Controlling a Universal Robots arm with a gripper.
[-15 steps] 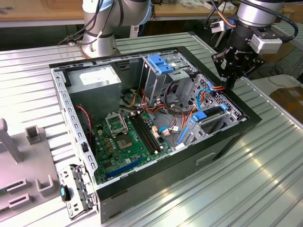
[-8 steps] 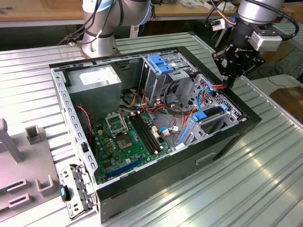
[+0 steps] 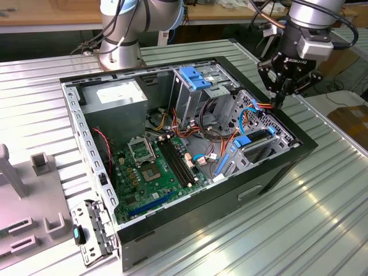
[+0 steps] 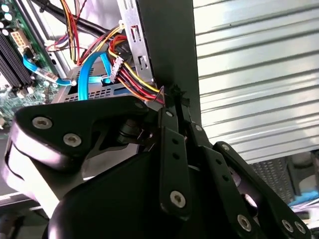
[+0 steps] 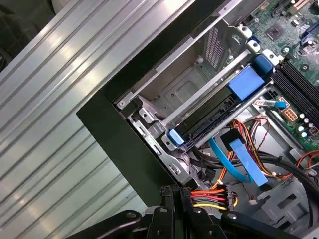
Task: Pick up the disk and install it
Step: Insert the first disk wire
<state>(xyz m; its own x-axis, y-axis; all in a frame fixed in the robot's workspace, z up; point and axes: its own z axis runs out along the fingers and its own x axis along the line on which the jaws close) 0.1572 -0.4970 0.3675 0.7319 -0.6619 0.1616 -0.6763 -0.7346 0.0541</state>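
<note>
One open computer case (image 3: 190, 221) lies on the ribbed metal surface (image 3: 299, 230) with its black wall nearest, and just behind that wall sits the green motherboard (image 3: 155, 167). Farther in, toward the exterior view's right, the disk (image 5: 209, 121) stands on edge in its bay, a dark body between blue carrier rails. It looks pushed home, though I cannot tell whether it has latched. Just beyond it, at the case's right rim, the gripper (image 3: 280, 102) hangs pointing down with its jaws drawn together and hardly a gap between them. In the first wrist view a black power connector (image 5: 209, 197) with red, yellow and orange wires sits between the tips, held by them. My reading is that the work has reached the cabling side of the install. Doing it well means gripping the plug's body and not its wires, keeping the plug square to the disk's socket, and staying clear of the blue flat cable (image 5: 244, 162) and the sheet-metal rim close by. Farthest back, the blue bracket (image 3: 198, 77) on the tall cage is best left alone.
</note>
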